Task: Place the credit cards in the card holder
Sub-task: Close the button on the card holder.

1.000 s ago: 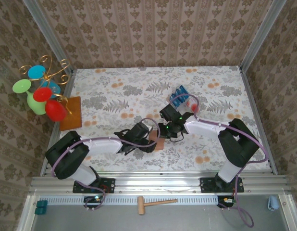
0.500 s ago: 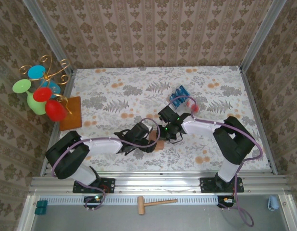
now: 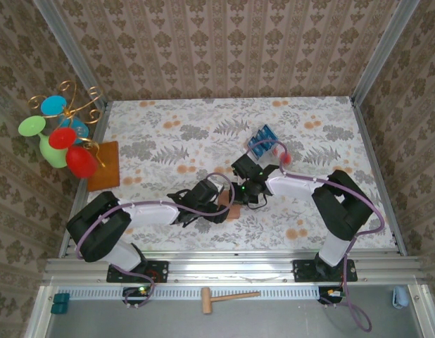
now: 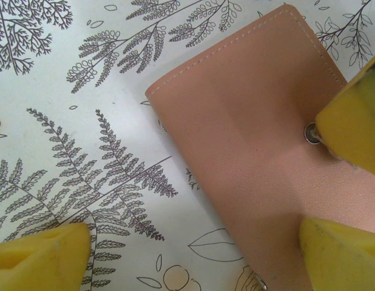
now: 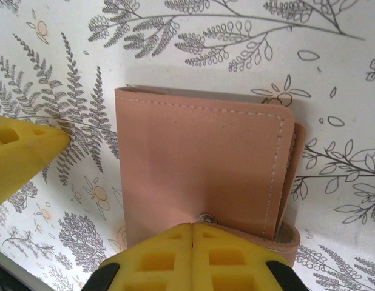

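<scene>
The card holder (image 3: 233, 211) is a flat reddish-brown wallet lying folded on the floral table near the front middle, large in the left wrist view (image 4: 254, 121) and the right wrist view (image 5: 199, 163). My right gripper (image 5: 193, 229) is shut, its yellow fingertips resting on the wallet beside the metal snap (image 5: 206, 218); from above it (image 3: 238, 201) sits over the wallet's far side. My left gripper (image 4: 187, 257) is open, with the wallet's near corner between its fingers (image 4: 39, 257), and from above it (image 3: 223, 209) is at the wallet's left. The blue credit cards (image 3: 260, 139) lie further back.
A clear tray with a red dot (image 3: 283, 158) holds the cards at the back right. An orange-brown mat (image 3: 105, 165) and a wire stand with coloured shapes (image 3: 59, 134) are at the left edge. A wooden hammer (image 3: 228, 298) lies in front of the table.
The right arm has drawn in slightly to the left over the card holder. The left arm and the wallet have stayed put.
</scene>
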Controlling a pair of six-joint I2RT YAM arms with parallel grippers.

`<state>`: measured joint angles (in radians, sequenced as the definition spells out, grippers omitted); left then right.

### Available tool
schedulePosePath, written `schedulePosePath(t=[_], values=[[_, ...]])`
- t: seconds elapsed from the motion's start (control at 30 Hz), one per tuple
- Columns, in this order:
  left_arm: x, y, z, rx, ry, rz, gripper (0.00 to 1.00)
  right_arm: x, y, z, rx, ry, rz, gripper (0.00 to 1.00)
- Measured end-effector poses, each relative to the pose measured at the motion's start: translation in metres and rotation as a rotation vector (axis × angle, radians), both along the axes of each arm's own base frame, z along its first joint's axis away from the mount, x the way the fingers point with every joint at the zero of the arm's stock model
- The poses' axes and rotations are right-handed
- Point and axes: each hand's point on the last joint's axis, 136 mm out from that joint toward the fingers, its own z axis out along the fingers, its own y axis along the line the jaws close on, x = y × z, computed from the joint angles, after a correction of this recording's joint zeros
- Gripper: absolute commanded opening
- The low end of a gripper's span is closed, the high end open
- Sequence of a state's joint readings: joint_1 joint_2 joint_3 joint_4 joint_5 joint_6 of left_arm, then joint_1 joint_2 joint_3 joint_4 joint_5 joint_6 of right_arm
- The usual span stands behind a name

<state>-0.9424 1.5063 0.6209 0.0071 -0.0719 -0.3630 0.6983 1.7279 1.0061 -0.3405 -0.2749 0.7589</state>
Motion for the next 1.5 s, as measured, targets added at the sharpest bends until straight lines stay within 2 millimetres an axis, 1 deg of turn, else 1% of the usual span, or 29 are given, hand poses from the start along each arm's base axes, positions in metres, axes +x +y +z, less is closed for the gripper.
schedulePosePath(t=[0.27, 0.53, 0.77, 0.93, 1.5], values=[[0.0, 0.0, 0.0, -0.001, 0.001, 0.001, 0.89, 0.004, 0.002, 0.004, 0.005, -0.013, -0.002, 0.0], [0.0, 0.0, 0.0, -0.001, 0.001, 0.001, 0.89, 0.006, 0.001, -0.002, -0.001, -0.006, -0.009, 0.0], [0.0, 0.0, 0.0, -0.001, 0.001, 0.002, 0.89, 0.012, 0.004, -0.004, 0.013, -0.022, -0.012, 0.0], [0.0, 0.0, 0.0, -0.001, 0.001, 0.002, 0.89, 0.012, 0.003, -0.008, 0.024, -0.025, -0.016, 0.0], [0.001, -0.001, -0.001, -0.002, 0.0, 0.002, 0.89, 0.008, -0.002, -0.004, 0.035, -0.048, -0.02, 0.0]])
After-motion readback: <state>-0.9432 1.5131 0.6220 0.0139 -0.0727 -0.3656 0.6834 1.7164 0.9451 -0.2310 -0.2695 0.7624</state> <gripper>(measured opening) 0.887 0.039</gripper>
